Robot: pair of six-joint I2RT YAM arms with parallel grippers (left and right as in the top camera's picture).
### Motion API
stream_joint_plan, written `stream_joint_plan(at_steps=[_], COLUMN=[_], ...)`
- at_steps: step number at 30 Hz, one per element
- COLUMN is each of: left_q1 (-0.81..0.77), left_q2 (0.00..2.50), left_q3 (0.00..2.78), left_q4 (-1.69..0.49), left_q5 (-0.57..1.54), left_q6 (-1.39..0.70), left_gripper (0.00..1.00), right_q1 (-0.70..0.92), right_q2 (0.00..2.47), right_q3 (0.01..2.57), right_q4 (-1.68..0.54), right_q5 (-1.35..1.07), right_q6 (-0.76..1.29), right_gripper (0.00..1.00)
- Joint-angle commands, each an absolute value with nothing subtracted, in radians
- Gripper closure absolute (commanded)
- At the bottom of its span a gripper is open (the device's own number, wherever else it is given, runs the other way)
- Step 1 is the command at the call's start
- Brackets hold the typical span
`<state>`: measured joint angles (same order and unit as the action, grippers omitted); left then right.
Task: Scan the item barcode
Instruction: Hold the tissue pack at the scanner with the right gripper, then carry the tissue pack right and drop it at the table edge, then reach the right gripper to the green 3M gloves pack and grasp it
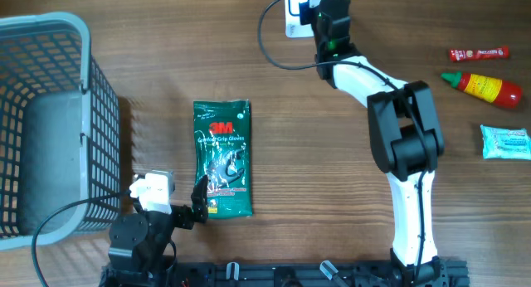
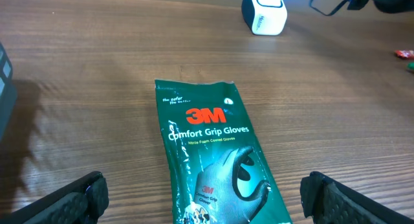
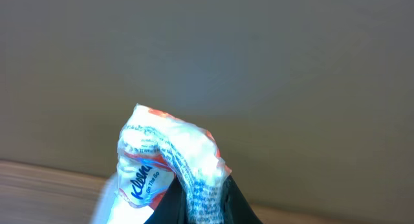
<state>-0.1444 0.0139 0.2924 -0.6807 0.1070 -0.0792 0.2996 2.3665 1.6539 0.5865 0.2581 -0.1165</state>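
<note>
The right arm is stretched out to the far edge of the table [image 1: 315, 154], where the white scanner [image 2: 264, 13] stands. The right gripper [image 3: 194, 210] is clamped on a small Kleenex pack [image 3: 169, 158] — its wrist camera shows the crumpled white and orange wrapper rising straight up out of the closed dark fingertips, held in the air against a plain grey wall. From overhead the pack itself is hard to pick out, since the arm's head covers that spot right beside the scanner.

The left gripper [image 2: 206, 185] is held up at the near edge with its jaws spread wide apart and nothing between them. The green 3M glove packet [image 1: 222, 158] lies flat just ahead of it, its near end down below the two fingers. A grey basket [image 1: 50, 28] stands to the left — over on the right lie a red sauce bottle [image 1: 485, 86], a red tube [image 1: 479, 53] and another tissue pack [image 1: 504, 142].
</note>
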Motion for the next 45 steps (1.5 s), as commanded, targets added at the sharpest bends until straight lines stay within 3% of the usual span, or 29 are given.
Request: stream_joint_plan(at_steps=[1, 5, 8, 11, 15, 21, 24, 25, 26, 27, 33, 38, 40, 45], left_q1=[-0.147, -0.147, -0.147, -0.147, -0.147, -0.147, -0.147, -0.147, -0.147, -0.147, -0.147, -0.147, -0.147, -0.147], left_q2=[0.008, 0.008, 0.007, 0.008, 0.008, 0.008, 0.008, 0.008, 0.007, 0.007, 0.008, 0.007, 0.008, 0.008], left_q3=[0.292, 0.292, 0.292, 0.292, 0.292, 0.292, 0.292, 0.292, 0.292, 0.292, 0.292, 0.292, 0.292, 0.292], left_q4=[-0.675, -0.675, -0.675, -0.675, -0.675, -0.675, -0.675, -0.675, -0.675, -0.675, -0.675, -0.675, -0.675, -0.675], left_q5=[0.122, 0.122, 0.122, 0.122, 0.122, 0.122, 0.122, 0.122, 0.122, 0.122, 0.122, 0.122, 0.122, 0.122], left_q6=[-0.06, -0.06, -0.06, -0.06, -0.06, -0.06, -0.06, -0.06, -0.06, -0.06, -0.06, -0.06, -0.06, -0.06], left_gripper=[0.0, 0.0, 0.0, 0.0, 0.0, 0.0, 0.0, 0.0, 0.0, 0.0, 0.0, 0.0, 0.0, 0.0], right_q1=[0.262, 0.136, 0.007, -0.155, -0.361, -0.519, -0.543, -0.546, -0.545, -0.545, -0.5, -0.397, -0.329, -0.115], right_q2=[2.205, 2.113, 2.111, 2.111, 2.12, 2.164, 2.169, 2.169, 2.159, 2.141, 1.909, 1.731, 1.704, 1.705], right_q3=[1.677, 1.677, 1.676, 1.676, 1.676, 1.666, 1.639, 1.639, 1.64, 1.647, 1.655, 1.655, 1.655, 1.63], right_q4=[0.49, 0.256, 0.079, -0.101, -0.234, -0.372, -0.396, -0.406, -0.412, -0.428, -0.433, -0.567, -0.661, -0.861], right_q5=[0.548, 0.83, 0.883, 0.838, 0.633, 0.495, 0.497, 0.497, 0.497, 0.497, 0.447, -0.014, -0.2, -0.465], right_q6=[-0.097, -0.001, 0.086, 0.267, 0.299, 0.343, 0.343, 0.34, 0.34, 0.34, 0.344, 0.364, 0.473, 0.594], right_gripper=[0.96, 0.96, 0.96, 0.96, 0.95, 0.94, 0.7, 0.5, 0.19, 0.0, 0.0, 0.0, 0.0, 0.0])
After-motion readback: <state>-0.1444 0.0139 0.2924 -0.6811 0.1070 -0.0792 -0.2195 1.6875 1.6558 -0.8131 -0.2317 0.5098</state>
